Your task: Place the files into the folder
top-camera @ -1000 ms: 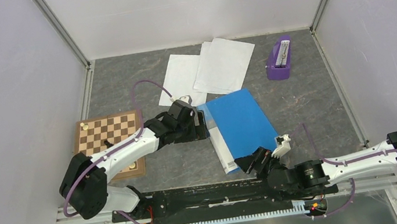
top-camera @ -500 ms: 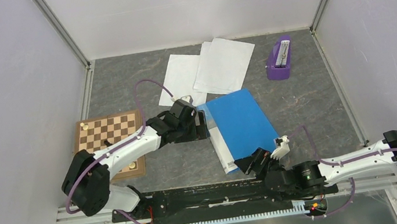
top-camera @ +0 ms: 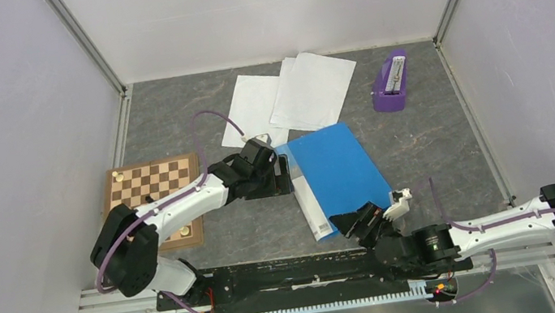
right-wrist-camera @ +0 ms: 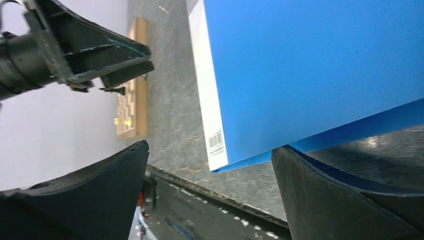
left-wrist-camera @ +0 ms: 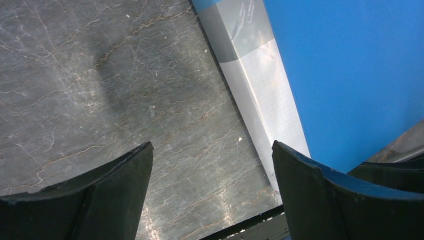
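1. We see the folder [top-camera: 338, 171] lying closed near the middle of the table [top-camera: 436, 142], its bright-blue cover up and its pale spine strip along the left edge, with a barcode label near the near-left corner.
2. In the right wrist view the folder's [right-wrist-camera: 310, 65] near edge appears lifted a little off the table, with a second blue layer showing beneath the cover.
3. The files [top-camera: 295, 98] lie as overlapping white sheets at the far side of the table, just beyond the folder's far edge; we cannot tell whether the nearest sheet touches it.
4. Our left gripper [top-camera: 283, 174] sits at the folder's far-left corner, beside the spine. Its wrist view shows the jaws spread wide with bare table and the spine strip [left-wrist-camera: 252, 85] between them, holding nothing.
5. Our right gripper [top-camera: 353, 223] is at the folder's near edge. In its wrist view the fingers [right-wrist-camera: 95, 195] stand wide apart, with the folder's near-left corner in the gap; we cannot tell whether either finger touches the cover.
6. A brown chessboard [top-camera: 155, 194] lies at the left of the table, partly under the left arm, with small pale pieces on it.
7. A purple object [top-camera: 391, 81] with a pale top strip stands at the far right, well apart from the folder and just right of the files.
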`<state>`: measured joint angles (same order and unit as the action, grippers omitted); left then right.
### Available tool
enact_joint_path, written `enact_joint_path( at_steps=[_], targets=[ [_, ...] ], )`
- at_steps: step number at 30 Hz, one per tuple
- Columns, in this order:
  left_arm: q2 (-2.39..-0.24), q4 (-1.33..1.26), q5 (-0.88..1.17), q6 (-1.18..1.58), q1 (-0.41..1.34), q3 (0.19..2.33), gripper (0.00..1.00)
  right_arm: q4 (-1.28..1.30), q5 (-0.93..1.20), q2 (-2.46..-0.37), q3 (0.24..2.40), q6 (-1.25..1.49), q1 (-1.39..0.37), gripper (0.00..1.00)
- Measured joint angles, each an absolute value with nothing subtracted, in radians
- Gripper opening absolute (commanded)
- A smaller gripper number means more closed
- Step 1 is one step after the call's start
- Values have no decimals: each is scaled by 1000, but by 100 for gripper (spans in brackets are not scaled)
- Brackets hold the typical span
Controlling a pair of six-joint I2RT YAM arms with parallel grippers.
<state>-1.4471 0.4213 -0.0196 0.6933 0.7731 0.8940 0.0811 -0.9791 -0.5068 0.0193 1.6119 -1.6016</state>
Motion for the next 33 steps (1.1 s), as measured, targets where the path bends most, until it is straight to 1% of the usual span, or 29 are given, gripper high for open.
enact_joint_path(
  at_steps=[7, 12, 16, 19, 22, 28, 30, 33],
  targets=[
    [-1462, 421, -19, 693, 773, 906, 94, 65, -1010, -669, 17, 1638, -1602, 96],
    [-1462, 422, -20, 693, 773, 908, 94, 52, -1044, -696, 17, 1641, -1602, 93],
    [-1462, 426, -20, 693, 773, 910, 94, 53, -1077, -703, 13, 1609, -1602, 89],
    [-1462, 431, -20, 693, 773, 918, 94, 48, -1102, -717, 10, 1583, -1602, 84],
    [-1462, 438, -20, 693, 773, 932, 94, 39, -1122, -738, 10, 1554, -1602, 74],
    [-1451, 446, -23, 694, 773, 942, 94, 30, -1167, -775, 10, 1487, -1602, 40],
    [-1441, 450, -25, 696, 773, 945, 94, 30, -1178, -781, 10, 1466, -1602, 31],
    [-1433, 462, -26, 714, 773, 958, 95, 14, -1194, -783, 10, 1436, -1602, 21]
  ],
)
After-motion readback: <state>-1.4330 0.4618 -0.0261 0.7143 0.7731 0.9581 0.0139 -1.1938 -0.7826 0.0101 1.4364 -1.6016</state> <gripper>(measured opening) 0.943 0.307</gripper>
